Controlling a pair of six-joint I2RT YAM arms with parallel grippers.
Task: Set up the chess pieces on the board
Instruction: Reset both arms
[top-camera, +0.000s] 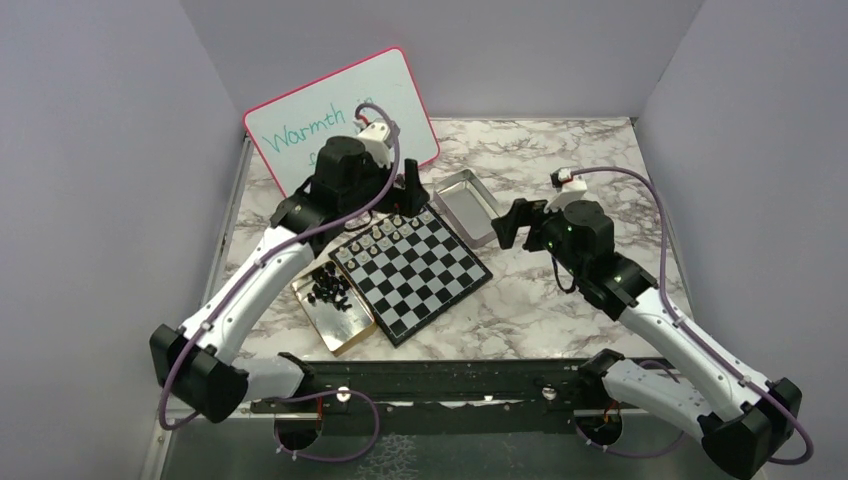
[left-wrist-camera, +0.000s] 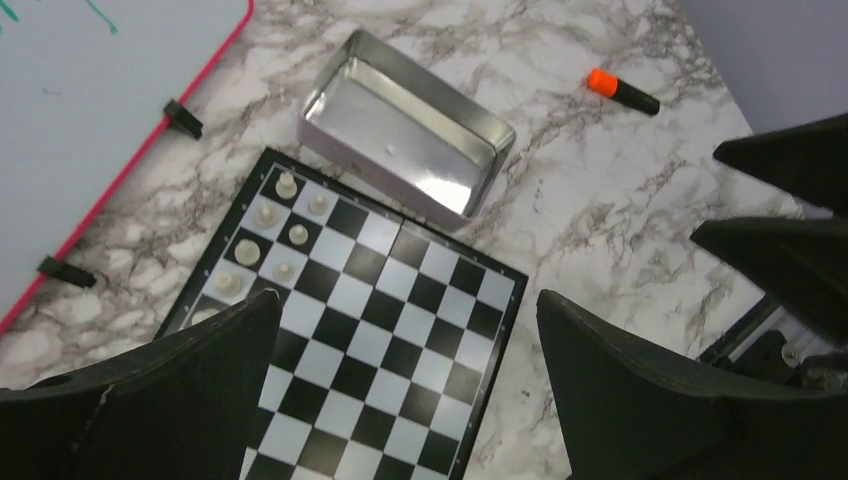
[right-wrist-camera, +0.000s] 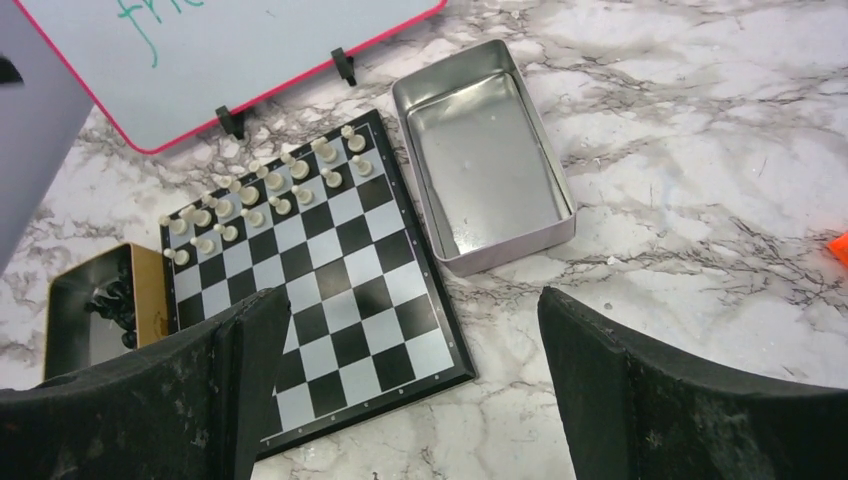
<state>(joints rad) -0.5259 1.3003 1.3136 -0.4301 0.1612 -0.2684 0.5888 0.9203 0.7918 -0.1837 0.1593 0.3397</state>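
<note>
Centrally, the board (top-camera: 415, 270) lies turned cornerwise on the marble table (top-camera: 560, 300), probably so that each arm can reach one flank. Cream-white chess pieces (right-wrist-camera: 260, 195) stand in two rows along its far-left edge, apparently a full side already arranged; the opposite near-right rows are bare. Black chess pieces (top-camera: 328, 287) lie heaped in a gold tin (top-camera: 345, 325) just beside the board's near-left edge, presumably kept together there for picking one at a time. A silver tin (right-wrist-camera: 490, 150), holding nothing visible, sits by the far-right edge and is likely the store of the white set. Left gripper (left-wrist-camera: 407, 305) hovers above the far corner of the board with its fingers spread wide and nothing between them. Right gripper (right-wrist-camera: 412, 300) hangs to the right of the board, near the silver tin, likewise parted and unladen. Judged stage: about half complete. The black set is not yet placed, which calls for a fine pinch on very small men without toppling neighbours. A pink-rimmed whiteboard (top-camera: 340, 115) stands at the far left; an orange marker (left-wrist-camera: 620, 90) lies far right.
</note>
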